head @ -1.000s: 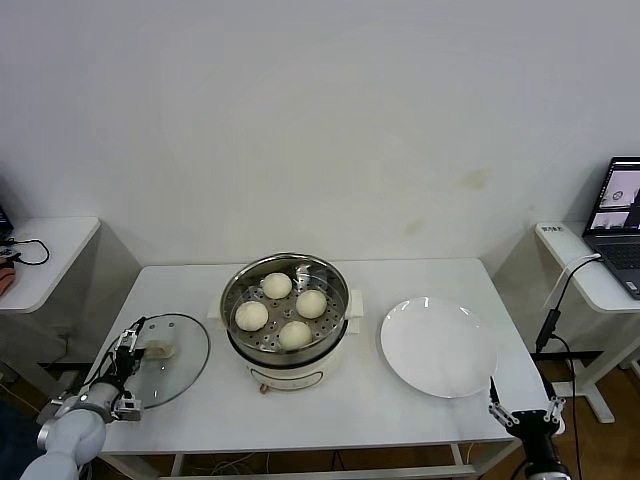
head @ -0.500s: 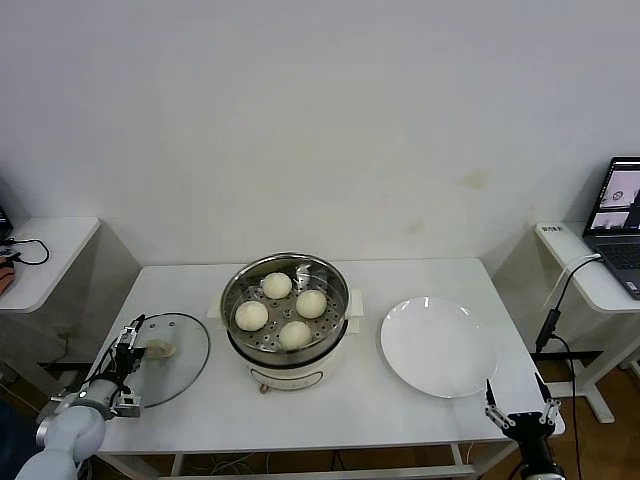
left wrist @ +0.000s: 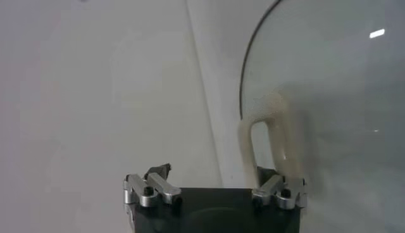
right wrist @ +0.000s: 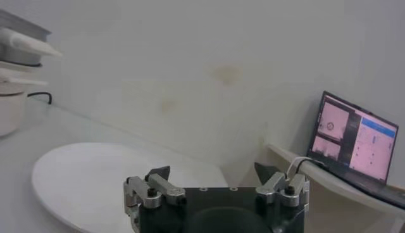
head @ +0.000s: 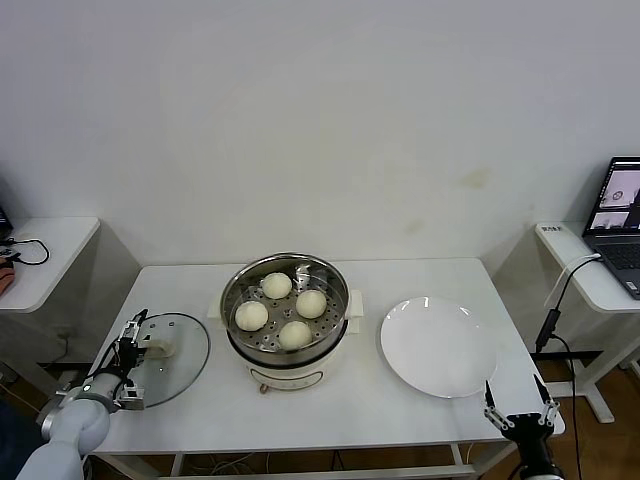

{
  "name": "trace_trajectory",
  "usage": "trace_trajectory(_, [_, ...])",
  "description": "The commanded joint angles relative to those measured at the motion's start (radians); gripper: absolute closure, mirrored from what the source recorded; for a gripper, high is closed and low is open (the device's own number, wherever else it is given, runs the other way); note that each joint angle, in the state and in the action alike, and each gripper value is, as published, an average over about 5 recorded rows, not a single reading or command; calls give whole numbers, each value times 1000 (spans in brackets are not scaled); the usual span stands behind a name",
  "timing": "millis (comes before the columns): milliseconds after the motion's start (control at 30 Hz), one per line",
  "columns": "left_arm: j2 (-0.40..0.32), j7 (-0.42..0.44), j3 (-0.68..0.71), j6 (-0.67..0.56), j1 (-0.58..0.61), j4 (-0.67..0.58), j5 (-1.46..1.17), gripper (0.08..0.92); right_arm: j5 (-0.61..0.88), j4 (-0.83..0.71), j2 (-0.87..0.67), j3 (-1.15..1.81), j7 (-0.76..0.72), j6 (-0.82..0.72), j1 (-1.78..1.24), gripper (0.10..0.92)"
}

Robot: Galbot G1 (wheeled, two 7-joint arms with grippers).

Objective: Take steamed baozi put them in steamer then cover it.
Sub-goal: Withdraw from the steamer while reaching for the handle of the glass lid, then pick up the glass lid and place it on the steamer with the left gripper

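Note:
The steamer (head: 285, 368) stands mid-table with four baozi on its perforated tray: one at the back (head: 276, 285), one at the right (head: 311, 303), one at the left (head: 251, 315) and one at the front (head: 295, 334). The glass cover (head: 178, 368) lies flat on the table left of the steamer, its cream handle (head: 158, 348) upward. My left gripper (head: 133, 342) is open at the cover's left edge, next to the handle. In the left wrist view the handle (left wrist: 266, 136) lies by one finger (left wrist: 271, 184) of the open left gripper (left wrist: 212, 176). My right gripper (head: 520, 414) is open and empty off the table's front right corner.
A white plate (head: 438, 345) lies right of the steamer and shows in the right wrist view (right wrist: 95, 174). Side tables flank the main table: the left one (head: 40, 250) holds a cable, the right one holds a laptop (head: 620, 215).
My left gripper has edged forward toward the cover's handle. My right gripper has sunk slightly lower at the front right corner. The baozi, steamer and cover have not moved.

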Motion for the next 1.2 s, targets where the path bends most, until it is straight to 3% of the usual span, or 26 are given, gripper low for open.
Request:
trace_trajectory(33, [-4, -3, 2, -3, -15, 33, -4, 183, 0, -1, 1, 0, 0, 1, 0, 203])
trace_trajectory(133, [-6, -6, 2, -3, -14, 36, -4, 233, 0, -2, 0, 1, 0, 2, 0, 202])
trace_trajectory(500, [-12, -20, -17, -7, 22, 18, -5, 550, 2, 0, -3, -1, 0, 3, -1, 203])
trace_trajectory(833, [-19, -63, -108, -9, 142, -160, -14, 817, 3, 4, -9, -14, -1, 3, 6, 203])
trace_trajectory(1000, [-31, -73, -185, 34, 220, -297, -31, 854, 2, 8, -12, -28, -2, 1, 11, 203])
trace_trajectory(1200, [-32, -23, -289, 129, 320, -456, -89, 854, 2, 14, -18, -45, -3, -2, 17, 202])
